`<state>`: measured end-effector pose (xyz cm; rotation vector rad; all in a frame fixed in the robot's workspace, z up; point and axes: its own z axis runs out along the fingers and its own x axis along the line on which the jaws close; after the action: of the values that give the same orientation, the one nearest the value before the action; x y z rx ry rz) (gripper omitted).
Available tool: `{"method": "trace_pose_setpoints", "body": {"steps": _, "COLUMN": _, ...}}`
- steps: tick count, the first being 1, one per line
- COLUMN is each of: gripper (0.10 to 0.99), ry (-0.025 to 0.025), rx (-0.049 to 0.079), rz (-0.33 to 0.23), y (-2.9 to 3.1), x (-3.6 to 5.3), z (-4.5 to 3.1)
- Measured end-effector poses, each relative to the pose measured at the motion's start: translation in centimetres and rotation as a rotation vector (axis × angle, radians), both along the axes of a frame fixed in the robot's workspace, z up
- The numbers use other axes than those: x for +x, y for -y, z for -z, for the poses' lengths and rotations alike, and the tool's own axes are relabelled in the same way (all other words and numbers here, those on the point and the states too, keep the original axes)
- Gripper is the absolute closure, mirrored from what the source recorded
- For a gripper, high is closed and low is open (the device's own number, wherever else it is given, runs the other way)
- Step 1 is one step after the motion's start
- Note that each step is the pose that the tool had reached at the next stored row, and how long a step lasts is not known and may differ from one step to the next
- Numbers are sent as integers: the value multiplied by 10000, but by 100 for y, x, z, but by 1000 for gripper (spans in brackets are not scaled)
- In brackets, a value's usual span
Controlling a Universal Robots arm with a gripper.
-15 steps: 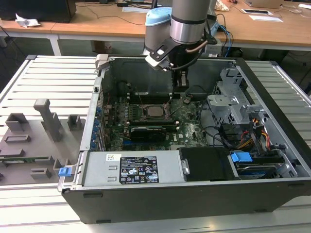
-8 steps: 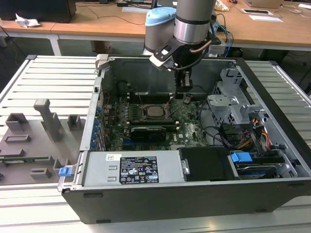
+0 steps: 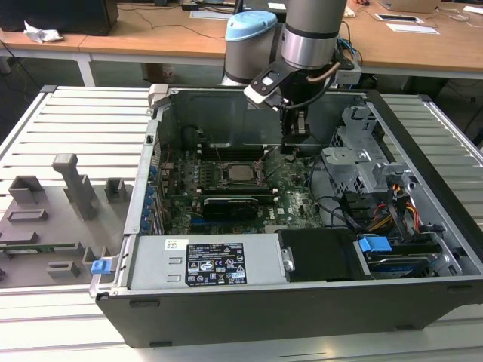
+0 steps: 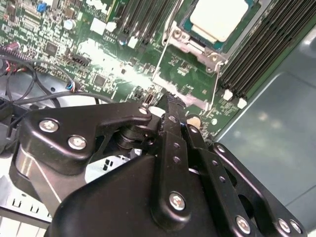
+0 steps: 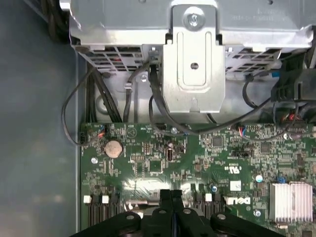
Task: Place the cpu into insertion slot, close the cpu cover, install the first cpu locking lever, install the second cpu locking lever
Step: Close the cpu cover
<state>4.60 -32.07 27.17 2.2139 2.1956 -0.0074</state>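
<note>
Find the cpu (image 4: pixel 219 17) lying flat inside the insertion slot (image 3: pixel 223 174), silvery top upward. Around it, see a dark frame (image 4: pixel 183 22), probably the cpu cover; impossible to tell whether fully down. Along one side of the insertion slot, notice a thin metal rod (image 4: pixel 163 49), judged to be a locking lever; latched or free, cannot say.

Just beside the insertion slot, at the exterior view's right of it, find the gripper (image 3: pixel 293 145), low over the green board (image 3: pixel 290 192), fingers (image 5: pixel 164 196) pressed together with nothing between them. Touching the metal border of the insertion slot or only near it: not possible to decide.

On two opposite sides of the insertion slot, count rows of black memory slots (image 4: pixel 266 44). Further away from it, see black cables (image 4: pixel 29 84) and a grey drive cage (image 5: pixel 193 59).

Dangers from here, as a judgement only:
- Slipping off the rod and letting it spring back, by pushing with such narrow closed tips.
- Scraping small parts of the board near the insertion slot, by travelling too low.
- Pressing a half-seated frame onto the chip and bending the contacts beneath.
- Catching the white latches (image 4: pixel 228 94) of the memory slots, by swinging wide.
</note>
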Motion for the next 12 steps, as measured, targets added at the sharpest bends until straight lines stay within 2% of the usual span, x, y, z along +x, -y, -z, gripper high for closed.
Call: {"method": "trace_pose_setpoints", "body": {"steps": 12, "gripper": 980, "ry": -44, "rx": -1, "rz": 1, "y": 0, "x": 200, "z": 0}}
